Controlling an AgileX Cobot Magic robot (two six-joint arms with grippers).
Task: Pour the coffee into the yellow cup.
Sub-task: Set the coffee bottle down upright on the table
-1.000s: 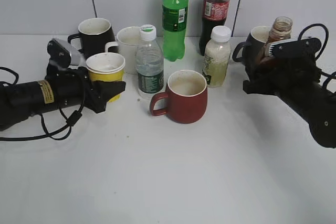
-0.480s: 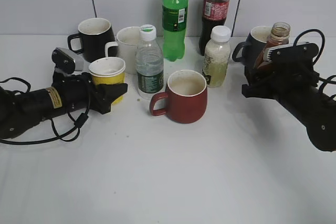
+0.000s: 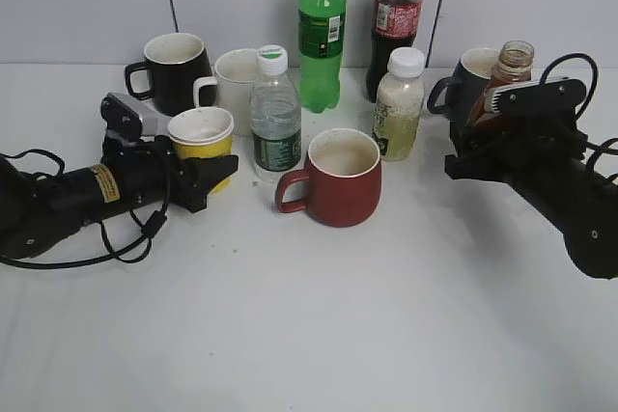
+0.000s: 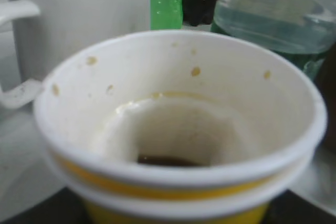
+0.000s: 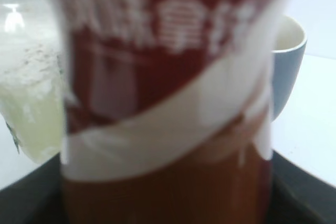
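The yellow cup stands at the left between the fingers of my left gripper, which is shut on it. It fills the left wrist view; its white inside is stained and a little dark liquid lies at the bottom. The coffee bottle is upright at the right, uncapped, with its body in my right gripper, which is shut on it. Only its neck shows above the gripper. Its brown and white label fills the right wrist view. Cup and bottle are far apart.
A red mug stands in the middle between the arms. Behind it are a water bottle, a pale juice bottle, a green bottle, a cola bottle, a black mug, a white mug and a grey mug.
My left arm has shifted slightly right with the yellow cup in its grip. The right gripper with the coffee bottle moved a little at first, then held still.
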